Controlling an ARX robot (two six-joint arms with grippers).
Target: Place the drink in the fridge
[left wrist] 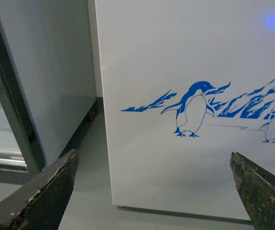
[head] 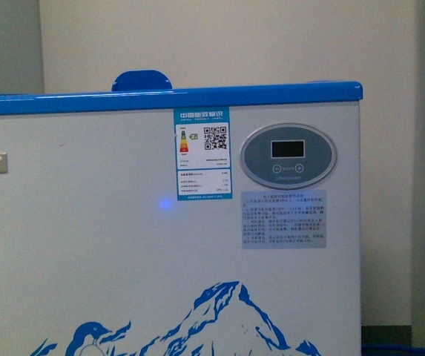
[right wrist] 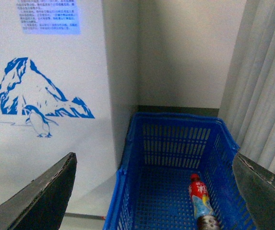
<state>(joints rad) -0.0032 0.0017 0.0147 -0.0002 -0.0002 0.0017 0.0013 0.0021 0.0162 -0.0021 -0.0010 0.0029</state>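
Since the drink (right wrist: 199, 196) lies in the basket (right wrist: 175, 117), three o'clock of the fridge (right wrist: 46, 153), the right gripper (right wrist: 153, 157), spread and empty, is nearer. Its cap aims away, toward twelve o'clock.

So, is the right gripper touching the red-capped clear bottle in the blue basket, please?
Apart: right wrist view shows the bottle beyond the open right gripper.

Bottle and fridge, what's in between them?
The mesh wall of the basket: the bottle lies inside it, next to the fridge. The right wrist view shows this.
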